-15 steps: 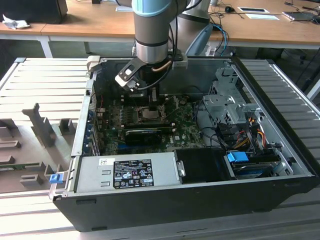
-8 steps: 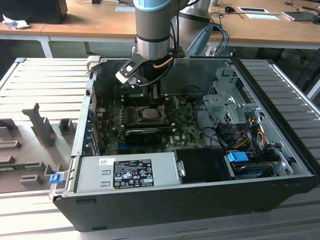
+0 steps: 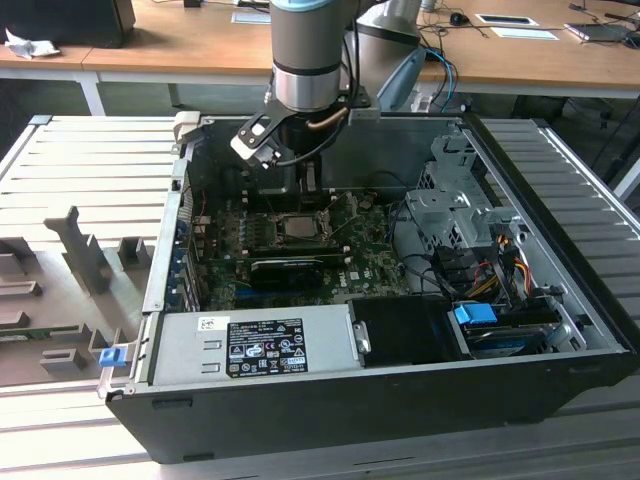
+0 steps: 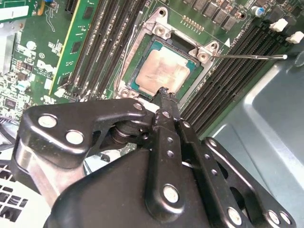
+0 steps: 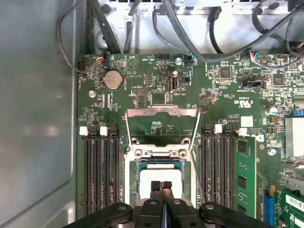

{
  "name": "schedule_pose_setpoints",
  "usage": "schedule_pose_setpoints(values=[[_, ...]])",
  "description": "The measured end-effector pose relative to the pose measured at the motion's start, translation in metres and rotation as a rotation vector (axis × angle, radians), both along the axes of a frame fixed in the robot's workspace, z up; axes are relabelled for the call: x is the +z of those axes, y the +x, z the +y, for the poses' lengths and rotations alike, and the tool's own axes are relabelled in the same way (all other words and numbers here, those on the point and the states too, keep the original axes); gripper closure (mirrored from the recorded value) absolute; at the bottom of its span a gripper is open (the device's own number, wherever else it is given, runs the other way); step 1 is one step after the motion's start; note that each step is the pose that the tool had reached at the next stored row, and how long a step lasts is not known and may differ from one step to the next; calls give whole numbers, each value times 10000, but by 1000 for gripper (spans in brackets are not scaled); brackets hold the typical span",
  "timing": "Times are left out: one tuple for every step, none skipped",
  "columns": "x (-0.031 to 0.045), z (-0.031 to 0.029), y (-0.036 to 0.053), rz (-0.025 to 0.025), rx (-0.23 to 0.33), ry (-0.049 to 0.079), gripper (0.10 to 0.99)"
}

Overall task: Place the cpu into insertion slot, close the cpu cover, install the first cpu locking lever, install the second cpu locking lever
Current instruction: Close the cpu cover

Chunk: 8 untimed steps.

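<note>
Black linkage of the gripper (image 4: 164, 95) sits closest in both wrist views, its two fingertips (image 5: 155, 186) pressed together with nothing between them. Those closed tips hang right over the near edge of the cpu (image 4: 166, 66); whether they touch its metal top I cannot tell. Silver-grey and flat, the chip lies seated inside the insertion slot (image 5: 159, 162) on the green motherboard (image 5: 228, 102). Just beyond, the cpu cover (image 5: 162, 111) stands open, its window frame tilted back from the socket. One thin locking lever (image 4: 251, 57) juts free to the side, unlatched. Long black memory slots (image 5: 100, 166) flank the socket on both sides. Farther off lie a coin cell (image 5: 113, 80), then dark cables (image 5: 175, 28) against the grey case wall (image 5: 38, 118)
</note>
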State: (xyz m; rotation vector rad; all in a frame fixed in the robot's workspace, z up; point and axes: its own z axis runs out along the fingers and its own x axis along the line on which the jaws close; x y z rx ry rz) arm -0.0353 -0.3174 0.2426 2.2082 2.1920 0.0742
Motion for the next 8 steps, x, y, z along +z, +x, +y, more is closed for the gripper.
schedule_pose_setpoints(values=[[19, 0, 0, -1, 0, 1, 980], [31, 0, 0, 0, 0, 1, 980], [39, 0, 0, 0, 0, 0, 980], [45, 0, 0, 0, 0, 1, 980], [50, 0, 0, 0, 0, 0, 980], [58, 0, 0, 0, 0, 0, 980], [71, 0, 0, 0, 0, 0, 980], [83, 0, 0, 0, 0, 0, 980]])
